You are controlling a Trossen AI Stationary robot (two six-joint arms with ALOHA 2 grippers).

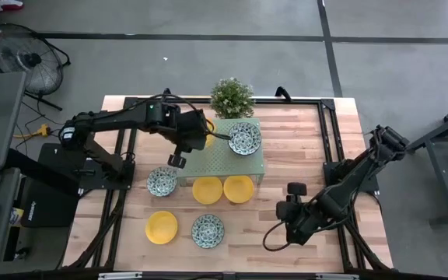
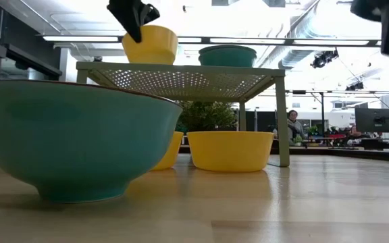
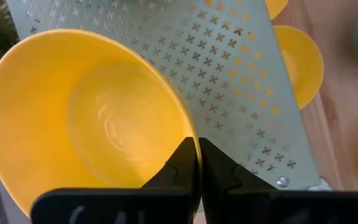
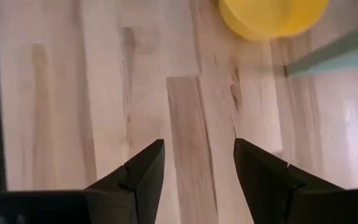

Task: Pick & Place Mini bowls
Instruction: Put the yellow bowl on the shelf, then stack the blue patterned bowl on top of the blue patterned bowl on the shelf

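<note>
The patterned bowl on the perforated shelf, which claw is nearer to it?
Left. The left claw grips a yellow bowl beside the patterned bowl; the right claw hangs open over bare table.

No readable text, label, brand, number or sign is found in any of the four views.
</note>
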